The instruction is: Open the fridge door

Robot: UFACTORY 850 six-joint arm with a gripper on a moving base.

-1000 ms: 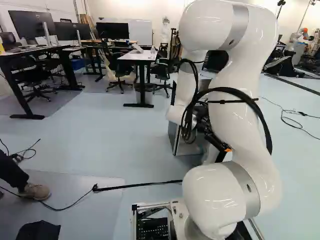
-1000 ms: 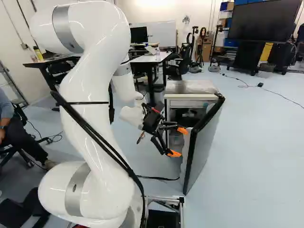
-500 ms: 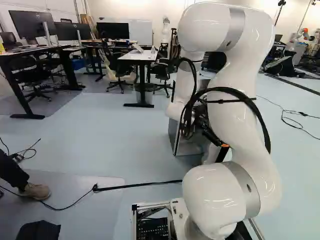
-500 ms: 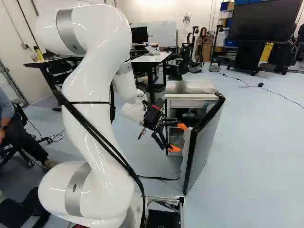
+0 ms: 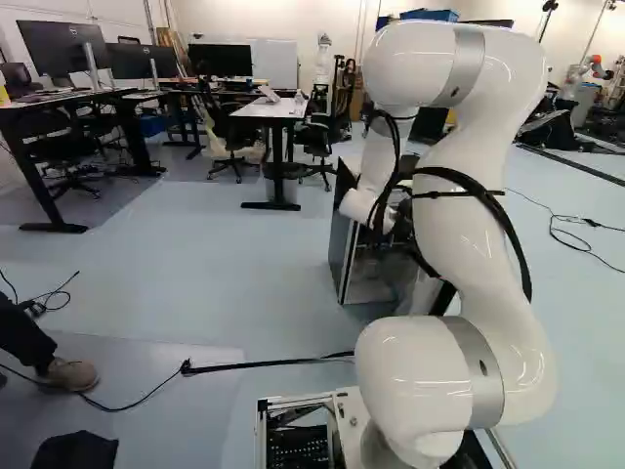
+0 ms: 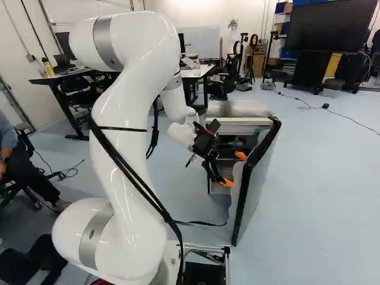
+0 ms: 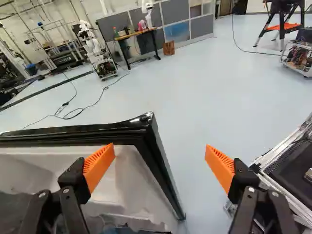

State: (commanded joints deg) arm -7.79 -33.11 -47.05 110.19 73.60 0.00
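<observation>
Fridge door (image 7: 129, 170) is part open just ahead of the wide-open gripper (image 7: 160, 148), so closing it seems next.

White-topped desk (image 5: 262, 110) with a black office chair (image 5: 314, 139) beside it, whiteboard (image 5: 278, 61) behind, large dark screen (image 6: 326, 27).

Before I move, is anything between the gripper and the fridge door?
Nothing visible stands between them. In the wrist view, the fridge door shows ahead of the open gripper, one finger seen against its inner side, the other against the floor.
</observation>
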